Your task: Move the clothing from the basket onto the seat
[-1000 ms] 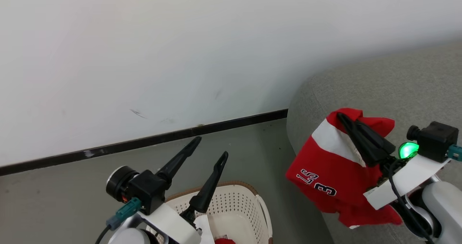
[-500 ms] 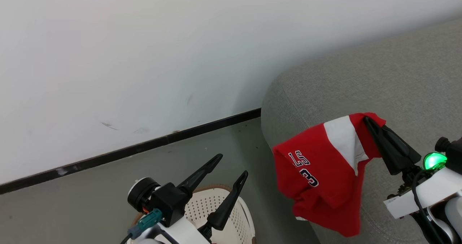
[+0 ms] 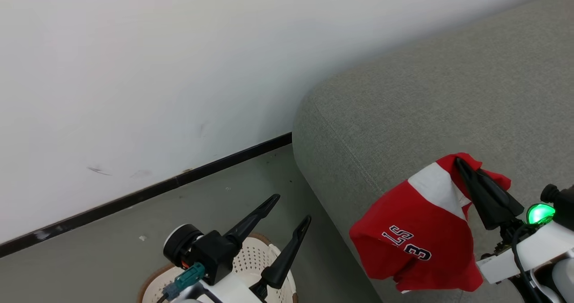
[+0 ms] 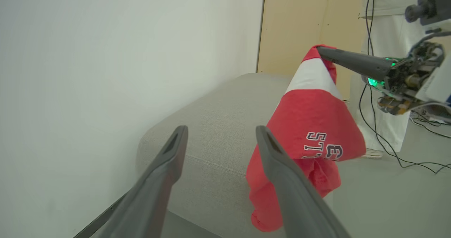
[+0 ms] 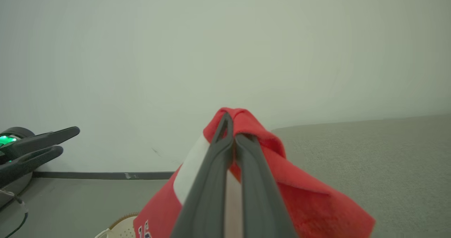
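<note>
Grey fabric seat point(image 3: 426, 92) beside white wall point(image 3: 134, 47); grey floor point(image 3: 112, 235), black skirting point(image 3: 148, 192).

We see a left hand point(image 3: 293, 207) and a right hand point(image 3: 458, 161) built alike, each with two long, matte black fingers point(image 3: 251, 217) tapering to thin tips. Behind each sits a boxy black camera block point(image 3: 210, 254) on a glossy white forearm shell point(image 3: 224, 292). The left carries a round lens barrel point(image 3: 179, 247) with a silvery rim and a teal connector point(image 3: 186, 278). The right shows a glowing green lamp point(image 3: 538, 213), a thin black cable point(image 3: 515, 253) and bare circuitry point(image 4: 401, 86).
</note>
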Motion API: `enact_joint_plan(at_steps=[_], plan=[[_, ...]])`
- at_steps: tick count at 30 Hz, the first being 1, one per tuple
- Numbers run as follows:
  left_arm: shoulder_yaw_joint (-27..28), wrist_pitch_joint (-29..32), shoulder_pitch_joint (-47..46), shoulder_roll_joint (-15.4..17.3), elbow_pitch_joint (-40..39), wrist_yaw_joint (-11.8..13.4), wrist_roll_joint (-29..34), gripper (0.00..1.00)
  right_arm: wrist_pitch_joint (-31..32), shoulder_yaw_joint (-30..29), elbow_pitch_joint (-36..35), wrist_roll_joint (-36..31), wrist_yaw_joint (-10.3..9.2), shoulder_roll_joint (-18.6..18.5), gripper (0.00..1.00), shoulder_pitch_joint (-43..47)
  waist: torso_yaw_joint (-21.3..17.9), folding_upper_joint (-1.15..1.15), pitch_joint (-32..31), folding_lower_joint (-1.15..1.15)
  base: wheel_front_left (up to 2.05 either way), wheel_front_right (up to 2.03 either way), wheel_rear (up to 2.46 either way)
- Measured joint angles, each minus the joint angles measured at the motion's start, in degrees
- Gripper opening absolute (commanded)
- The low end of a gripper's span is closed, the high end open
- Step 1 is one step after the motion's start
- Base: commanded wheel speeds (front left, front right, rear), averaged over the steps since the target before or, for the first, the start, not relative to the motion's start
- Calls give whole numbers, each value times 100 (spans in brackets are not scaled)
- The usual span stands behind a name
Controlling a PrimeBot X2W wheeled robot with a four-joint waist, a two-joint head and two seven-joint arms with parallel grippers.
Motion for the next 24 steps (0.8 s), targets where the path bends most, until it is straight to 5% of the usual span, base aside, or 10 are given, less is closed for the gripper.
enact_joint_plan(at_steps=[11,24], plan=[[62,-32,13,5,-53,203,122,100,102,118,211,381,0,-78,0,-1134,-183,0,277,0,0,0,0],[263,38,9,157,-421,506,386,100,582,-818,1354,609,0,-396,0,-3630,-39,0,808,0,0,0,0]])
